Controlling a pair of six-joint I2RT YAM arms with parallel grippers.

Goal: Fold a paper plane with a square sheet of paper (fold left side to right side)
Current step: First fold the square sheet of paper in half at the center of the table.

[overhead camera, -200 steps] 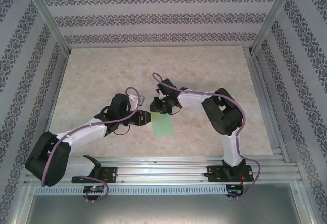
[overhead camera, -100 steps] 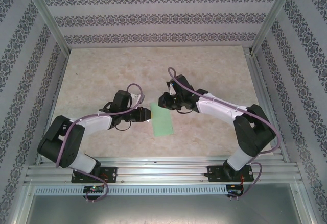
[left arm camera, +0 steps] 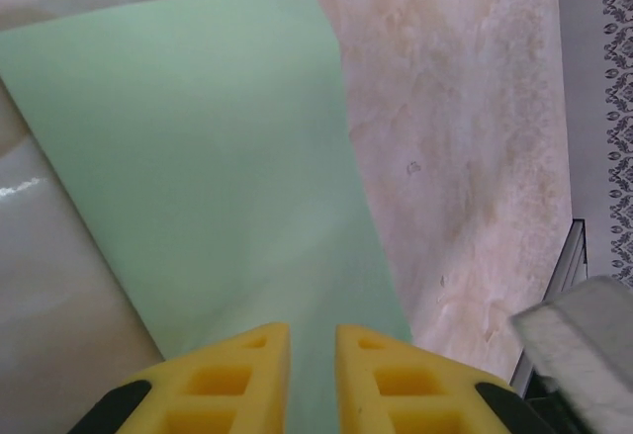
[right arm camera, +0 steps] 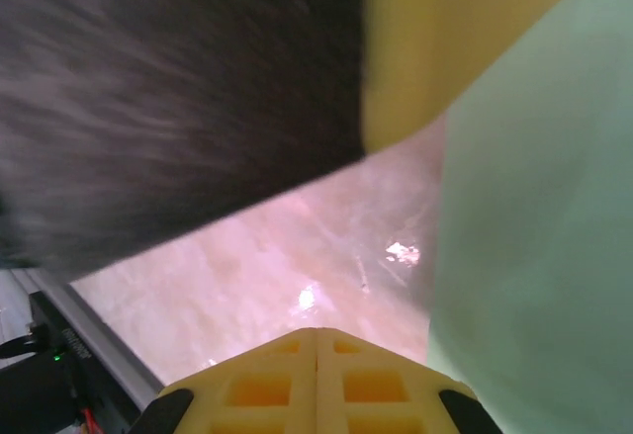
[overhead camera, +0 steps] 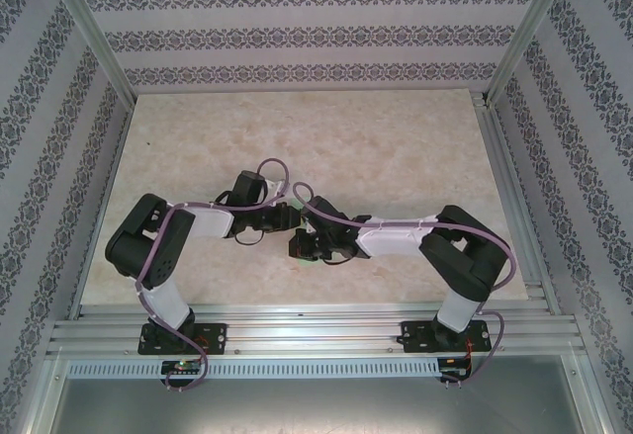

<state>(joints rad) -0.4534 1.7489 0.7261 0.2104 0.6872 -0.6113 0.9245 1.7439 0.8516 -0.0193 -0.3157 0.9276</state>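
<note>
Fig.: crease step, as judged. The square sheet of paper lies flat at frame centre in the top view, mostly beneath both grippers. The left gripper has jaws a slit apart, holding nothing, tips over the sheet's left part; contact unclear. The right gripper has jaws pressed together, empty, sheet at frame right. Pin w/ left, stroke closed right tip along the fold, edges kept flush.

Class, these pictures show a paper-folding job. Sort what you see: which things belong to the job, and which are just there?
Belongs to the job:
- green paper
- left end effector
- right end effector

Just there:
- table
- patterned walls
- metal rail
</note>
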